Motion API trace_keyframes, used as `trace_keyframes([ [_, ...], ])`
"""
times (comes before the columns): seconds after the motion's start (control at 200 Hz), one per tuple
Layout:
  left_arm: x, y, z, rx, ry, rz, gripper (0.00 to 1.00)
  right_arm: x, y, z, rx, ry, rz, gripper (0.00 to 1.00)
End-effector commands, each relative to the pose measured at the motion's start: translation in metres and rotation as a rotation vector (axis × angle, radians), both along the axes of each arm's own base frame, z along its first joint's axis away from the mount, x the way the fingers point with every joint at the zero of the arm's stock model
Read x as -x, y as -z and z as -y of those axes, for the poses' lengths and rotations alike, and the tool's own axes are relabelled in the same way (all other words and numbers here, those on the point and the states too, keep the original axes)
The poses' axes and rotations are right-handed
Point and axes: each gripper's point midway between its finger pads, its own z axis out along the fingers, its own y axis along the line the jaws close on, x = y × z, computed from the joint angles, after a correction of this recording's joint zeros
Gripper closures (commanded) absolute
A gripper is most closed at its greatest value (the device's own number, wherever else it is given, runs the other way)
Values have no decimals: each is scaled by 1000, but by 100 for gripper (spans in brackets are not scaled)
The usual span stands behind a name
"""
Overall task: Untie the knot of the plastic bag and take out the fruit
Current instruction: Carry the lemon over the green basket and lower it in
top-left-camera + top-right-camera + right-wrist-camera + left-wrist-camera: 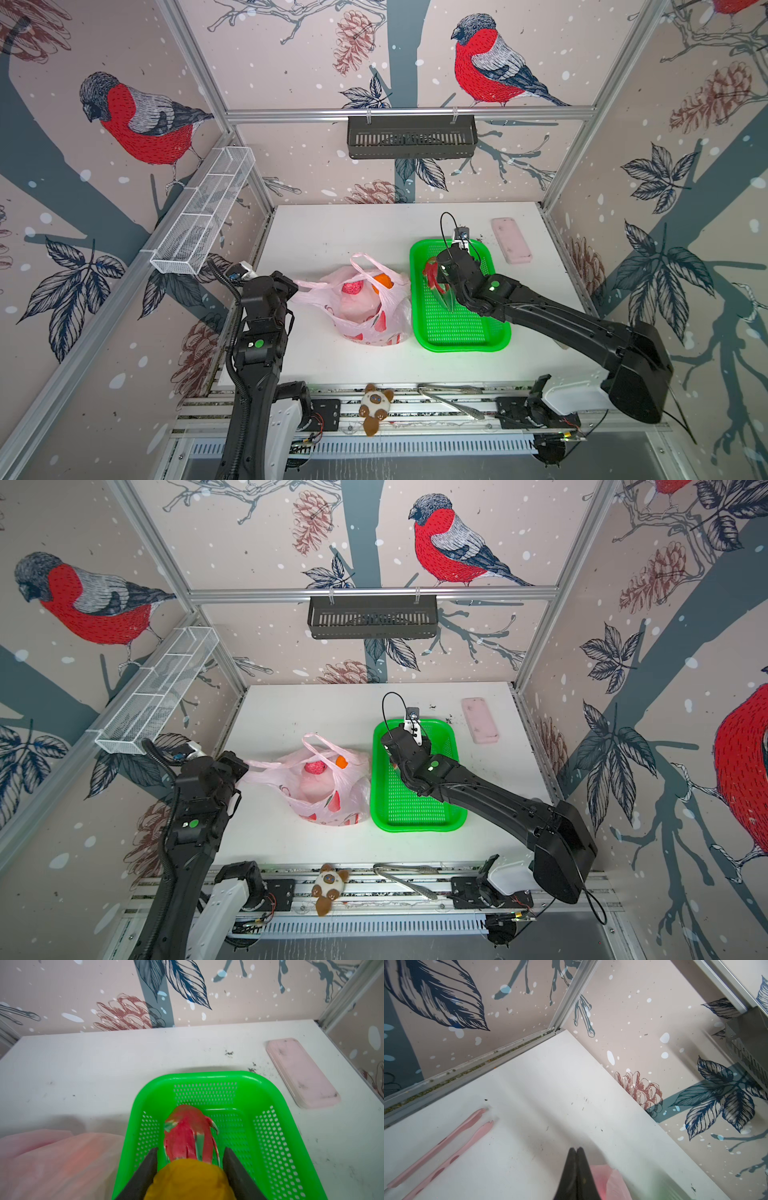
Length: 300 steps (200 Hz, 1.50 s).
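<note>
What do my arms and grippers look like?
Both are matte black: left arm with ribbed black conduit, right arm with a thin black cable loop. Each has a green dot near the wrist and a white base shell. The left gripper and right gripper have dark tapered fingers.

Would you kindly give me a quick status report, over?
Left gripper shut on plastic bag handle. Right gripper holds yellow fruit over green basket, dragon fruit inside. Nothing blocking.

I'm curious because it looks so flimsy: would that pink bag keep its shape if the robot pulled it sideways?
Probably not: the bag is thin, crumpled film, its handle drawn taut to the left gripper. It would likely stretch and sag. The round fruit inside may roll and shift its weight.
</note>
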Motion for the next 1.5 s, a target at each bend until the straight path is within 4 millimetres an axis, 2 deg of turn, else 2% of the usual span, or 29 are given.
trace_keyframes([
  [0.0,-4,-7,3,-16,30,15,100,3,19,17,-42,66,-41,75],
  [0.21,-6,-6,5,-23,45,-2,100,0,55,41,-20,113,-121,75],
  [0.455,-8,0,6,-22,53,-19,100,-10,89,58,22,158,-177,75],
  [0.771,-6,-2,7,-33,60,-23,100,-32,120,65,31,162,-210,69],
  [0.996,-5,-3,5,-49,57,-29,100,-41,139,63,52,159,-250,57],
  [1.101,-5,-8,4,-63,58,-27,100,-44,142,64,50,163,-255,51],
  [1.366,-9,-11,4,-70,60,-24,100,-46,148,66,65,171,-270,27],
  [1.496,-9,-10,3,-69,58,-24,100,-46,148,68,73,173,-269,21],
])
